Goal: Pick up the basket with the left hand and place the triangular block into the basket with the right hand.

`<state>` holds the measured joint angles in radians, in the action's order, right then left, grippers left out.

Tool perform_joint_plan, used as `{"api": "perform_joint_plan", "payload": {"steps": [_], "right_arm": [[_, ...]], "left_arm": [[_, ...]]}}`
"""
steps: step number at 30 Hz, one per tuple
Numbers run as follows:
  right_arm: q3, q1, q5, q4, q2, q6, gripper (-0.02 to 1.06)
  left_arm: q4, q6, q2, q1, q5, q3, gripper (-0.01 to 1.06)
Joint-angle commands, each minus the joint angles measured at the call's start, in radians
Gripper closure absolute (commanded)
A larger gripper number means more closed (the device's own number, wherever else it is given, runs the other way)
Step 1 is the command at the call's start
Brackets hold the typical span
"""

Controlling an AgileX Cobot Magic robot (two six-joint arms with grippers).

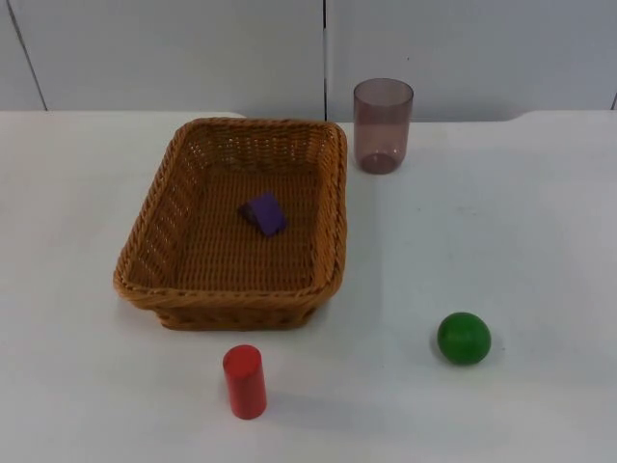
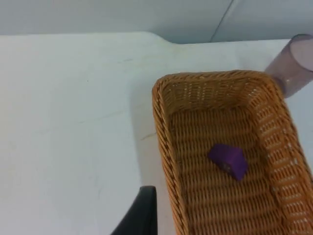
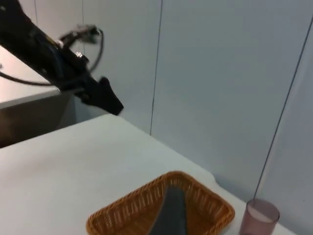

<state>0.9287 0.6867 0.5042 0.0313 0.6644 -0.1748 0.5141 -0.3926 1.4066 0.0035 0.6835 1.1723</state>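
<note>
The triangular block (image 1: 263,213), a small purple wedge, already lies on the woven floor of the wicker basket (image 1: 328,207), a little toward the far end and apart from every wall. The basket itself sits flat on the white table (image 1: 540,241) near the middle, its far end toward the grey partition wall (image 1: 164,53). From how things lie, I judge the placing done and both arms drawn back.

I see the left gripper (image 2: 139,215) from its own wrist camera as one dark fingertip above bare table, just outside the basket's long side wall and not touching it. I cannot tell whether its claw is released or clenched; nothing is between what I can see of it. The right gripper (image 3: 170,213) shows as a dark fingertip high above the table, looking down on the basket's far corner and the cup; again I cannot tell its claw's state. Across the table in that view the left arm (image 3: 58,63) hangs raised near the wall, moving fast.

The rest looks like clutter to leave alone: a translucent purple-grey cup (image 1: 382,125) stands upright just beside the basket's far right corner, a red cylinder (image 1: 245,381) stands near the table's front edge, just before the basket's near wall, and a green ball (image 1: 464,338) rests to the right, well apart.
</note>
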Motion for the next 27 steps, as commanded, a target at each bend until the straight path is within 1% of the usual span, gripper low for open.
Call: {"api": "perform_joint_plan", "payload": {"steps": [1, 3, 4, 5, 6, 9, 10, 13, 15, 16, 18, 20, 21, 24, 25, 27], "right_arm": [[-0.005, -0.004, 0.038, -0.005, -0.006, 0.014, 0.35], [-0.005, -0.004, 0.066, -0.005, -0.006, 0.032, 0.35], [-0.005, -0.004, 0.083, -0.005, -0.006, 0.032, 0.35], [-0.005, -0.004, 0.083, -0.005, -0.006, 0.032, 0.35], [-0.007, -0.004, 0.117, -0.005, -0.009, 0.032, 0.35], [-0.046, -0.004, 0.12, -0.005, -0.06, 0.055, 0.35], [-0.046, -0.004, 0.12, -0.005, -0.06, 0.055, 0.35], [-0.118, -0.004, 0.124, -0.005, -0.161, 0.059, 0.35], [-0.168, -0.004, 0.15, -0.003, -0.241, 0.088, 0.35], [-0.168, -0.004, 0.15, -0.003, -0.241, 0.088, 0.35], [-0.211, -0.004, 0.177, -0.003, -0.315, 0.108, 0.35], [-0.25, -0.004, 0.214, -0.003, -0.394, 0.117, 0.35], [-0.25, -0.004, 0.214, -0.003, -0.394, 0.117, 0.35], [-0.293, -0.004, 0.297, -0.003, -0.512, 0.127, 0.35], [-0.293, -0.004, 0.297, -0.003, -0.512, 0.127, 0.35], [-0.311, -0.004, 0.354, -0.003, -0.566, 0.127, 0.35]], "left_arm": [[-0.009, 0.007, -0.105, -0.005, 0.017, -0.063, 0.11], [-0.009, 0.007, -0.191, -0.005, 0.036, -0.112, 0.11], [-0.024, 0.007, -0.277, -0.005, 0.046, -0.161, 0.11], [-0.024, 0.007, -0.277, -0.005, 0.046, -0.161, 0.11], [-0.03, 0.007, -0.325, -0.005, 0.05, -0.191, 0.11], [-0.049, 0.007, -0.498, -0.005, 0.05, -0.301, 0.11], [-0.049, 0.007, -0.498, -0.005, 0.05, -0.301, 0.11], [-0.054, 0.01, -0.694, -0.005, 0.05, -0.407, 0.11], [-0.054, 0.028, -0.814, -0.005, 0.067, -0.451, 0.11], [-0.054, 0.028, -0.814, -0.005, 0.067, -0.451, 0.11], [-0.055, 0.06, -0.928, -0.005, 0.073, -0.484, 0.11], [-0.077, 0.088, -1.038, -0.003, 0.109, -0.495, 0.11], [-0.077, 0.088, -1.038, -0.003, 0.109, -0.495, 0.11], [-0.191, 0.179, -1.18, -0.003, 0.198, -0.5, 0.11], [-0.191, 0.179, -1.18, -0.003, 0.198, -0.5, 0.11], [-0.275, 0.219, -1.237, -0.003, 0.27, -0.5, 0.11]]}}
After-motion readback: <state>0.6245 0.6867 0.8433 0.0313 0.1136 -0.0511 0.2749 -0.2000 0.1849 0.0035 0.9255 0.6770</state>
